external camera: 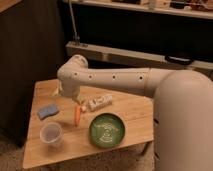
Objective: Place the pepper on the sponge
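The pepper point(77, 117) lies on the table point(135, 112), long axis running from 12 to 6 o'clock, and it is not on the sponge point(48, 111). The sponge lies flat at 9 o'clock from the pepper, near but apart, with bare wood between the 2. The gripper point(80, 104) is at the 12 o'clock end of the pepper, low over the table and partly covered by the arm point(110, 80), which reaches in from 3 o'clock. Whether the gripper is apart, together or clamped on the pepper cannot be told, nor whether it touches the pepper at all. A packet point(100, 103) lies at 2 o'clock from the pepper, just beside the gripper; a plate point(106, 130) lies at 4 o'clock; a cup point(51, 134) stands upright at 7 o'clock, just below the sponge. Hazards, as judged: 1. The pepper tapers and looks smooth, so a hold taken at 1 end only is likely to let it swing or slip out on the lift. 2. A descent off the pepper's axis would roll it toward the plate or the cup. 3. The packet is close enough to be caught or pushed by the gripper. 4. The sponge is small, soft and probably light, so a low transfer toward 9 o'clock could push it away, and a pepper released off centre or from height could roll off it. 5. The cup looks light, and a sweep passing too far toward 7 o'clock could tip it.
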